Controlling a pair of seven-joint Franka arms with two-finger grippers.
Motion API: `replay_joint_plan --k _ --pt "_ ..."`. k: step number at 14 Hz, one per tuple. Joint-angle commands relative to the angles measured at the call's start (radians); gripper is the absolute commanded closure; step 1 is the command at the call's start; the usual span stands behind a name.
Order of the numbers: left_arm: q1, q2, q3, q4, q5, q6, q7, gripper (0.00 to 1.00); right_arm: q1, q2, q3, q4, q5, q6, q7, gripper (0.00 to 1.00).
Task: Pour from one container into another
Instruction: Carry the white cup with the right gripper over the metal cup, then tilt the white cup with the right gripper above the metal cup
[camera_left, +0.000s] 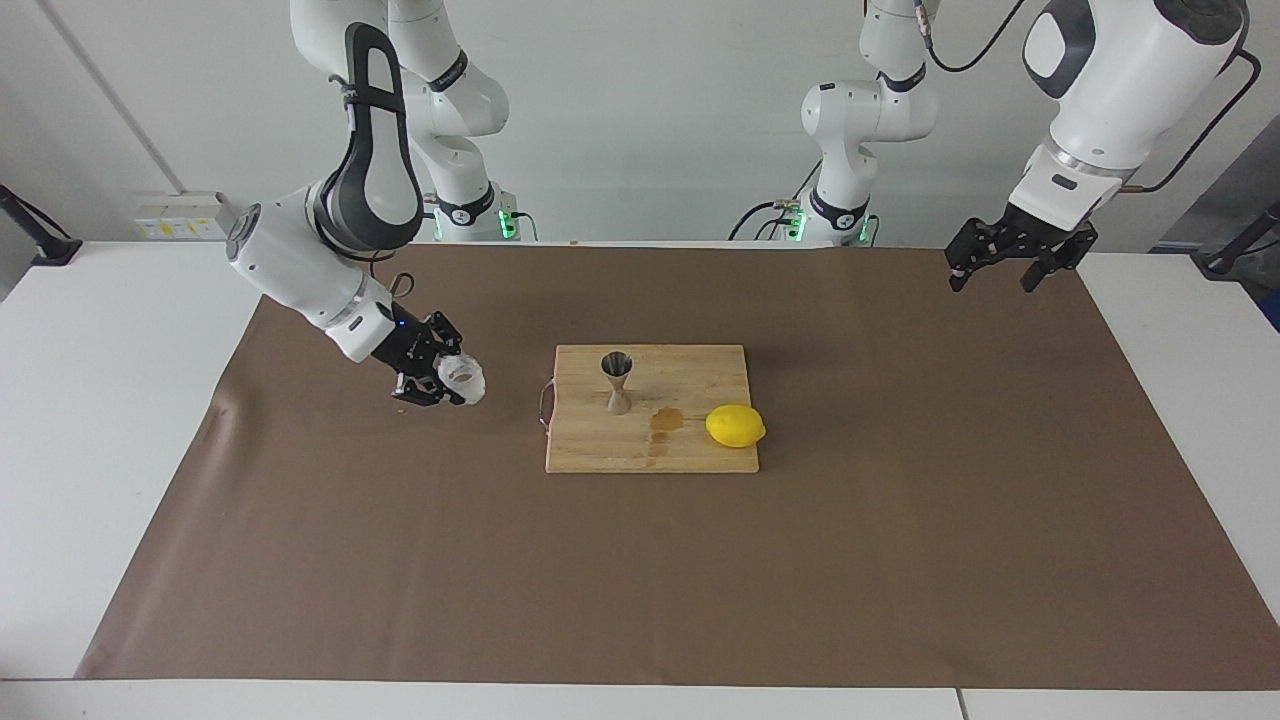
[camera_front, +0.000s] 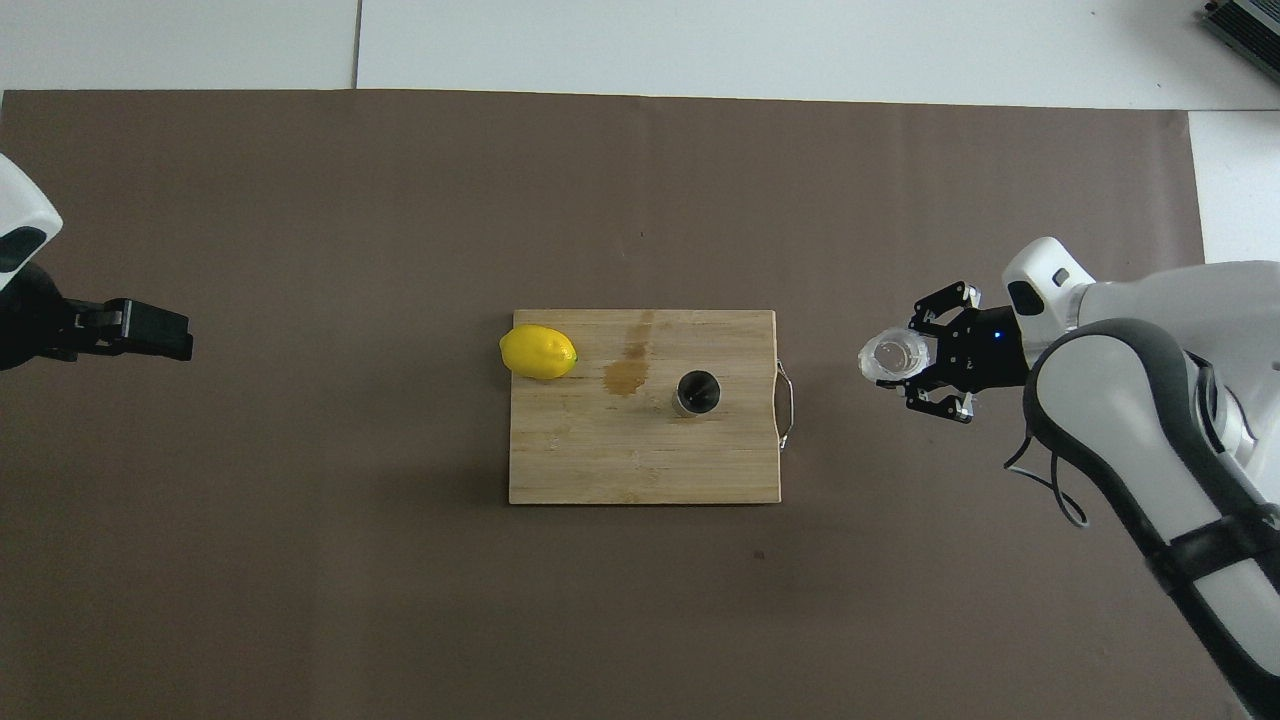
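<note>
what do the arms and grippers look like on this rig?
Both arms have glossy white shells with dark grey joint inserts and black cables; green lights glow at the bases. The right gripper is black, with open linkage fingers and a small blue light. The left gripper is black too.

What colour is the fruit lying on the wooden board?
Bright yellow: the lemon on the cutting board, best seen in the facing view.

Two high cameras, facing and overhead, share the cutting board (camera_left: 650, 410).
</note>
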Motion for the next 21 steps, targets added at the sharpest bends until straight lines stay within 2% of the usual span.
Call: replay_joint_plan --k 1,2,4,5,10,12,14,21 --pt "0.015 0.015 -0.010 0.015 0.017 0.009 -0.014 0.00 0.063 -0.005 0.000 0.044 -0.104 0.006 0.161 0.97" --pt "0.044 0.017 -0.013 0.012 0.020 0.018 -0.013 0.00 0.089 -0.005 0.000 0.054 -0.142 0.015 0.219 0.97" --pt "0.121 0.018 -0.092 0.009 0.016 0.018 -0.016 0.00 0.130 -0.005 0.000 0.058 -0.184 0.032 0.293 0.97" --pt "0.123 0.017 -0.100 0.009 0.014 0.018 -0.020 0.00 0.155 -0.005 0.000 0.061 -0.199 0.041 0.324 0.97" --pt "0.121 0.014 -0.100 0.009 0.014 0.021 -0.022 0.00 0.254 0.002 0.000 0.094 -0.371 0.046 0.511 0.99" --pt "0.074 0.012 -0.075 0.007 0.016 0.021 -0.023 0.00 0.281 0.002 0.000 0.096 -0.419 0.060 0.574 1.00" --pt "0.021 0.012 -0.013 0.006 0.016 0.024 -0.022 0.00 0.311 0.005 0.002 0.096 -0.468 0.072 0.612 1.00" --pt "0.034 0.006 -0.013 -0.006 0.017 0.023 -0.017 0.00 0.397 0.030 0.002 0.096 -0.685 0.086 0.671 1.00"
